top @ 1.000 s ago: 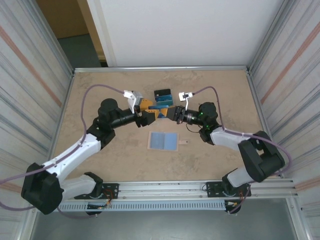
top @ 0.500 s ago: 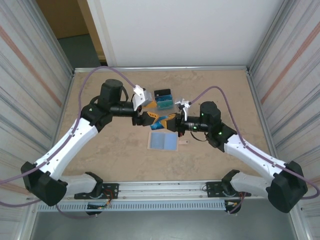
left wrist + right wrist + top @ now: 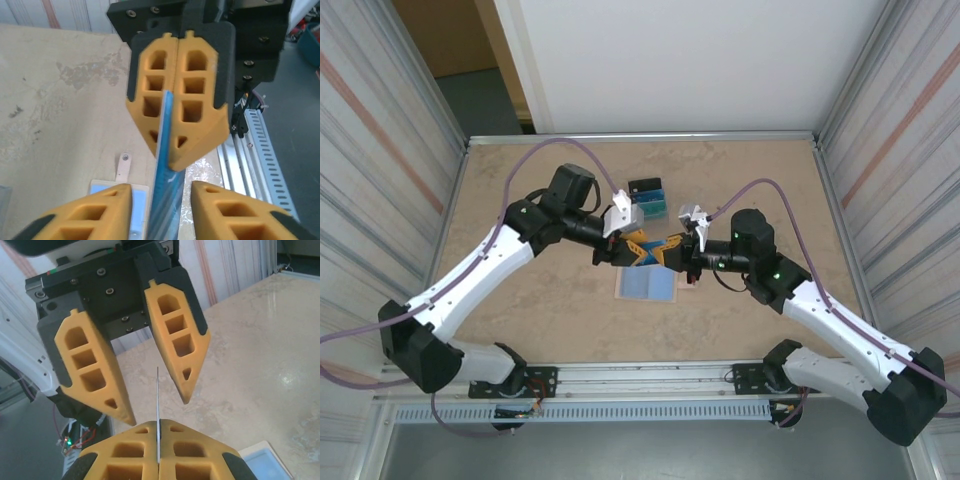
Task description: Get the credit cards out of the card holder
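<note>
Left gripper (image 3: 634, 247): raised above the far left edge of the card holder (image 3: 646, 284), jaws apart, one on each side of the blue credit card (image 3: 164, 200), not gripping it.
Blue credit card: on edge in the air over the holder's far edge.
Right gripper (image 3: 668, 250): above the holder's far right corner, jaws clamped on the card.
Card holder: lying open on the table (image 3: 760, 180), pale blue inside up, tan tab (image 3: 688, 284) at its right.
Pile of black and teal pieces (image 3: 647, 197): beyond the holder, apart from it.
</note>
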